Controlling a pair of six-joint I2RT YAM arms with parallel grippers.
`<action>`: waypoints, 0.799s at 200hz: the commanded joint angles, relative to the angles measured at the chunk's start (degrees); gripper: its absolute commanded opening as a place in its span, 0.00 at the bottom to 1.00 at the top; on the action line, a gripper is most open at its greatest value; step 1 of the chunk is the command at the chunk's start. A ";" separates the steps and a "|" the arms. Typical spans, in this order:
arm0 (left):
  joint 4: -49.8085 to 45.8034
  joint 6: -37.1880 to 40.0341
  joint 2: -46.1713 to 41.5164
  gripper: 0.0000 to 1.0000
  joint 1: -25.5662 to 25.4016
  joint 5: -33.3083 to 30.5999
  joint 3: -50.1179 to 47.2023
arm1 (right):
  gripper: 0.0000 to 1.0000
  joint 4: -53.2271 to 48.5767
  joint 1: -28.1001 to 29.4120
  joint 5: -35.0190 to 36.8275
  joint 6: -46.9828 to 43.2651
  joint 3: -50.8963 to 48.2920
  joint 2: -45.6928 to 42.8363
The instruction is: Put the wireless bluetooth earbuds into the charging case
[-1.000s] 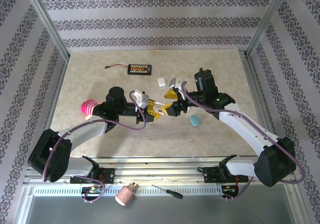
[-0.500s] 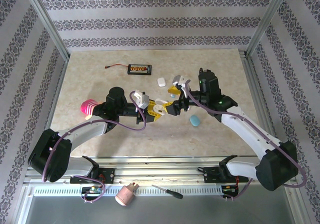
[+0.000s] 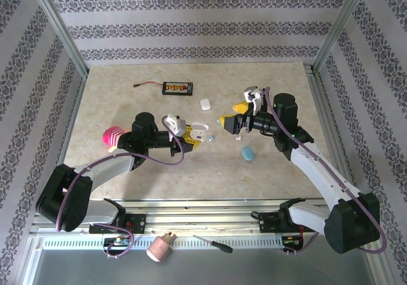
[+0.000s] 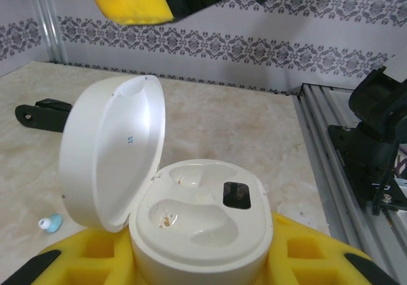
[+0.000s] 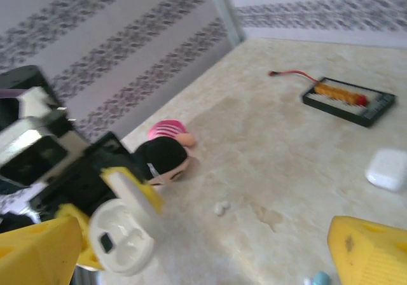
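White case (image 4: 203,215) grasped in left hand (image 3: 193,135), right hand (image 3: 236,112) released, left wrist catches blue earbud (image 4: 49,222)

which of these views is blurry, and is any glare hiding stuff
Right wrist view: smeared throughout, the black board has soft edges. Left wrist view: the open white case is crisp up close, with no glare hiding its wells. Top external view: sharp, evenly lit, only faint shadows under the arms.

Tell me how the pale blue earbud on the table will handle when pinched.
The pale blue earbud looks tiny, so it is probably very light. Its smooth, rounded shell may slip out of a grip, or roll if nudged.
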 commanded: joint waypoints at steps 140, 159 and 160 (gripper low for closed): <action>4.95 1.20 2.82 0.25 1.11 0.95 1.16 | 0.54 -4.70 -7.45 17.72 24.65 -4.73 21.64; 5.26 0.86 3.47 0.25 1.11 1.21 1.45 | 0.53 -4.06 -7.36 16.40 24.55 -3.99 25.03; 5.25 0.79 3.46 0.25 1.11 1.24 1.46 | 0.53 -4.06 -7.36 16.35 24.55 -3.98 25.18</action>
